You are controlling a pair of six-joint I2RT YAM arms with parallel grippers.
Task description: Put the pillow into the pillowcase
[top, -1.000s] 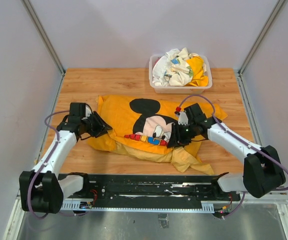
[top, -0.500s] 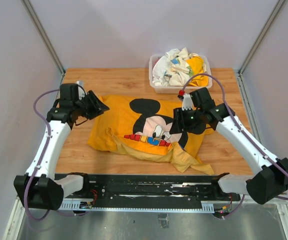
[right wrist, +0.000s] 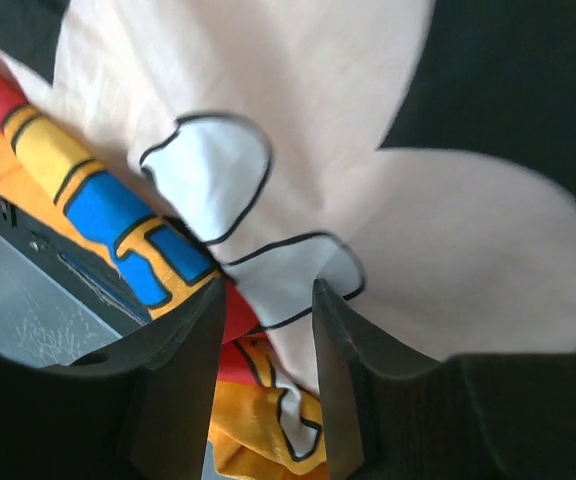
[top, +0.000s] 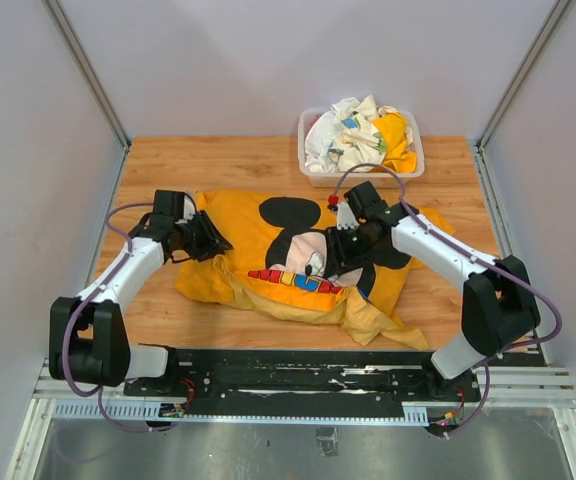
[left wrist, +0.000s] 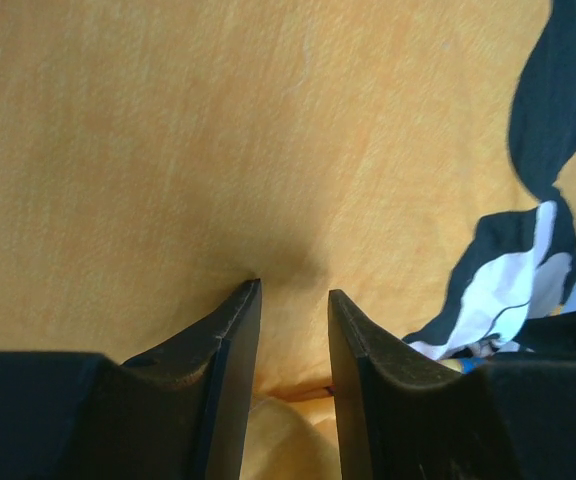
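The orange-yellow pillowcase [top: 240,228] with the Mickey Mouse face lies crumpled in the middle of the wooden table. It fills the left wrist view [left wrist: 218,150] and the right wrist view [right wrist: 488,230]. The pillow is not visible in any view. My left gripper [top: 218,245] hovers above the case's left part. Its jaws [left wrist: 293,290] stand a narrow gap apart with nothing between them. My right gripper [top: 336,258] hovers above the Mickey face. Its jaws [right wrist: 266,285] are partly open and empty above the printed fabric.
A clear plastic bin [top: 313,178] of crumpled white and yellow patterned cloths [top: 358,135] stands at the back right. Bare wood [top: 458,290] lies to the right of the case. Grey walls enclose the table. The black arm rail [top: 298,372] runs along the near edge.
Both arms rose and swung back half a second ago. They have since come inward and down towards the case, the left above its left part and the right above the Mickey face.
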